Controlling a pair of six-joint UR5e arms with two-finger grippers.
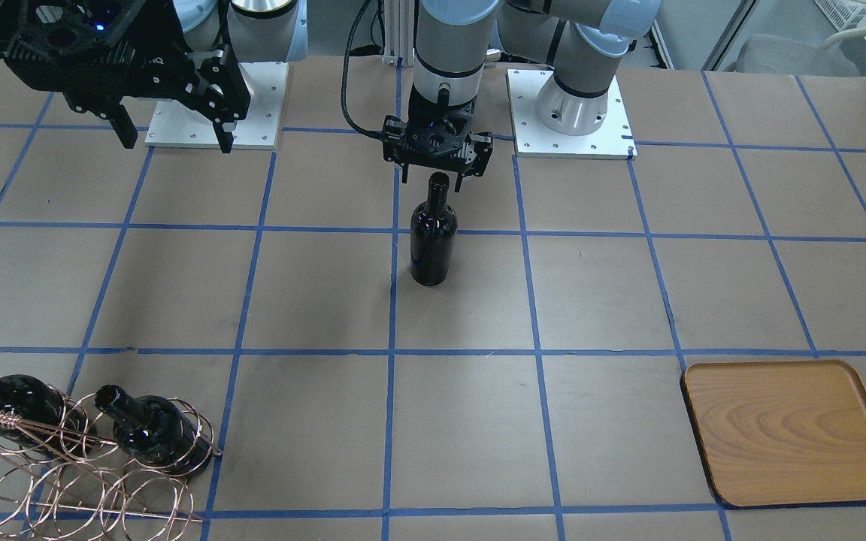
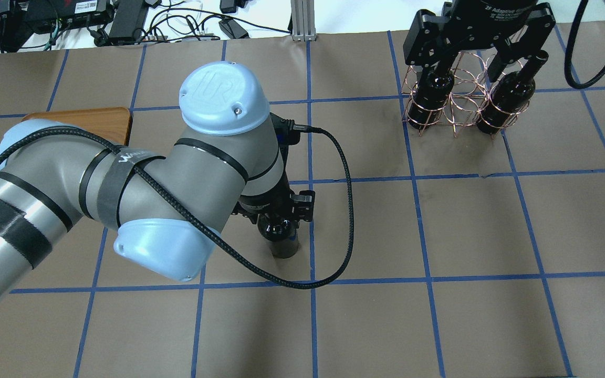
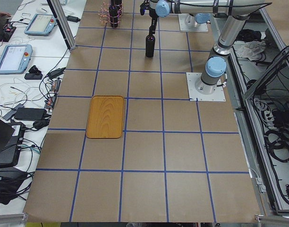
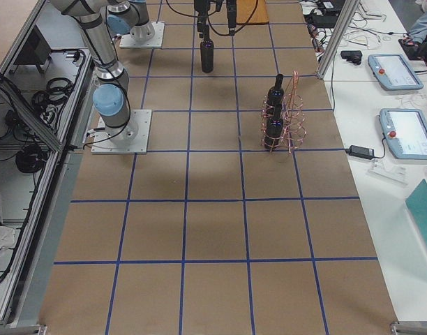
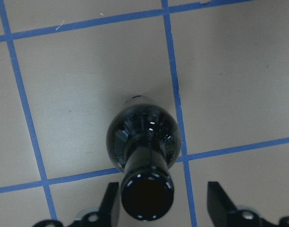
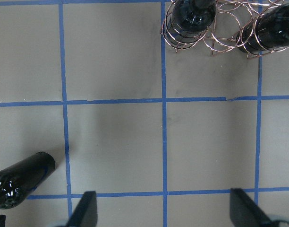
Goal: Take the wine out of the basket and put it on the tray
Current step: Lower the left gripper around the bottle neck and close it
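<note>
left tool [image 1: 435, 180] straddles upright wine [image 1: 433, 244], spread and empty; right tool [image 1: 177, 141] spread, empty; tray [image 1: 794, 432] well apart.

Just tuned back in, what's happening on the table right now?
The left gripper is poised over a wine bottle that stands upright on the table between the wire basket and the wooden tray. Its open fingers sit on either side of the neck, not clamped. The right gripper hangs open above the table, holding nothing. Two more bottles sit in the basket. No bottle is on the tray yet.
</note>
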